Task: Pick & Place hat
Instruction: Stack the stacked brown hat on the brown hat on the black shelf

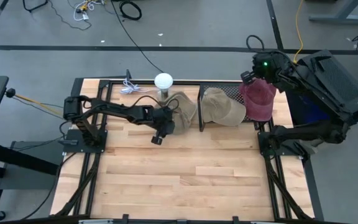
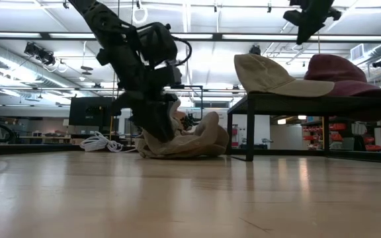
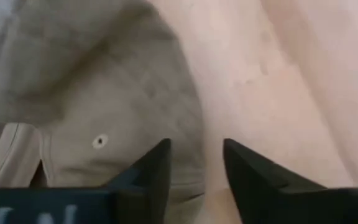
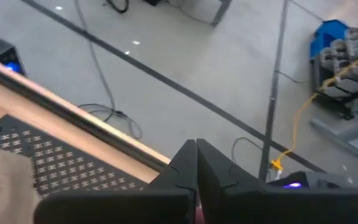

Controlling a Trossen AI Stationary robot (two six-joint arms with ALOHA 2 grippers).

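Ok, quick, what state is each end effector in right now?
Left end effector: open, fingers apart over the tan hat on the table, holding nothing.
Right end effector: shut, empty, raised above the maroon hat.

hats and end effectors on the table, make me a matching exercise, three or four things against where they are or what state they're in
Things:
1. tan hat
2. beige cap
3. maroon cap
4. right end effector

Places or states:
A. on the rack, far right end
B. lying on the wooden table
C. shut, raised above the rack
D. on the rack, left part

Pairs: 1-B, 2-D, 3-A, 4-C
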